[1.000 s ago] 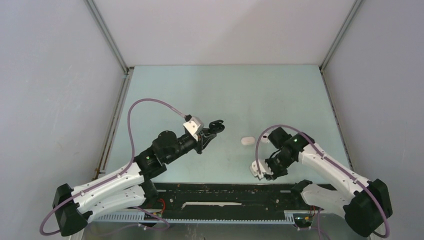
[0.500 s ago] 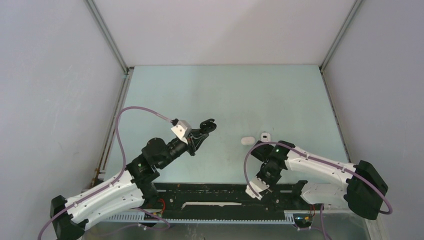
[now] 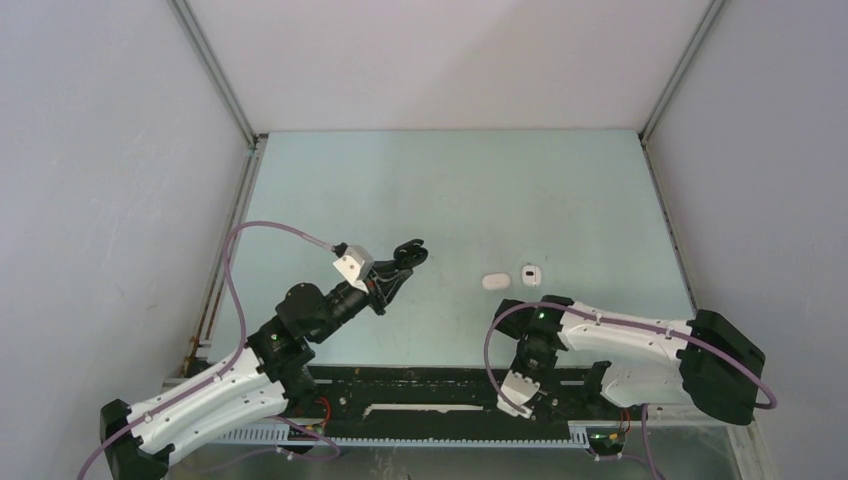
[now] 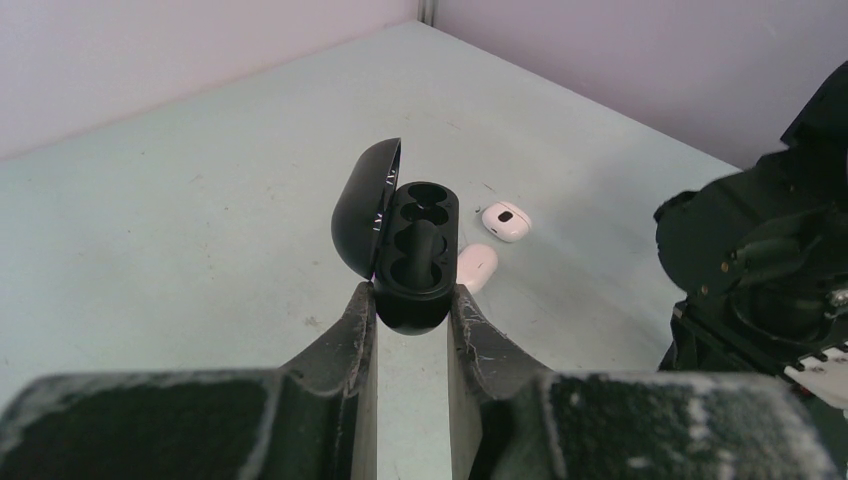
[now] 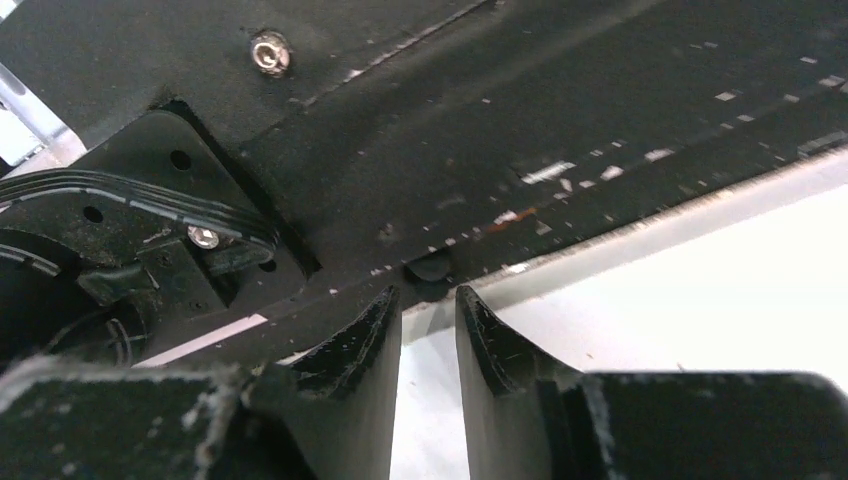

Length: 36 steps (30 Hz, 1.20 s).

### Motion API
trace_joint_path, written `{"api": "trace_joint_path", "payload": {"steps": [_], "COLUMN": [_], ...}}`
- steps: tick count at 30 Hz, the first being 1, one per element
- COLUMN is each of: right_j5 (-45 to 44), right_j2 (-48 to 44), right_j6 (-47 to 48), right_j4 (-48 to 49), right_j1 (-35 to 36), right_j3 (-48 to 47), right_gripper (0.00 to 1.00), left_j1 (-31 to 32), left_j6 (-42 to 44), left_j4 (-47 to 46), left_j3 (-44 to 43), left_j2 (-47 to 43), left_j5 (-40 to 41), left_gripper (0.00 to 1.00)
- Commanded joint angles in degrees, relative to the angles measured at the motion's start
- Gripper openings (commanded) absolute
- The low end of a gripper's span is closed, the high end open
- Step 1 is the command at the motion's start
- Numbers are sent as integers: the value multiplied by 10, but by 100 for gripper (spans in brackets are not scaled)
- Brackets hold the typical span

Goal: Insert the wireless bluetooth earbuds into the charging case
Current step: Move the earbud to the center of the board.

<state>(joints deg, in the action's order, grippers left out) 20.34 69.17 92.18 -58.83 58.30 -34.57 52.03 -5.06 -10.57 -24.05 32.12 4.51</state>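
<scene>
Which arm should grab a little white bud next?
Probably right. The right pincer is empty, and the white buds lie on its side. The left pincer is busy holding the open black case.

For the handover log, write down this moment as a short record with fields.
left arm: left gripper shut on the black charging case, gripping its near end
case lid: open
case wells: too dark to tell if filled
buds: two white earbuds lying apart on the table, beyond the case
right arm: right gripper slightly open, holding nothing, over the black base rail
</scene>
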Motion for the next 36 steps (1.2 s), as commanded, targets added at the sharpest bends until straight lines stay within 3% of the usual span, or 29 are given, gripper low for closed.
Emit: {"api": "trace_joint_path", "payload": {"steps": [1,13,18,23,27,36], "right_j5": [-27,-36,-53,-44,15,80], "right_j2": [15,22,13,2,29,203], "right_j6": [22,19,18,-33,-92,-185], "right_j4": [39,120,109,27,-32,5], "right_j1": [17,25,31,30,11,-117], "right_j3": [29,81,90,-9,-110,-214], "right_gripper": [30,32,21,16,15,15], "left_j1": [-3,-3,-3,-3,-3,-3], "left_j6": [-7,-11,-10,-9,-11,-15], "left_j4": [-26,-28,-27,-30,-36,0], "left_j3": [-6,-5,-6,-7,-12,-15], "left_j2": [-7,-5,-5,4,22,-13], "left_j5": [7,9,9,9,1,25], "left_gripper": [0,0,0,0,0,1]}}
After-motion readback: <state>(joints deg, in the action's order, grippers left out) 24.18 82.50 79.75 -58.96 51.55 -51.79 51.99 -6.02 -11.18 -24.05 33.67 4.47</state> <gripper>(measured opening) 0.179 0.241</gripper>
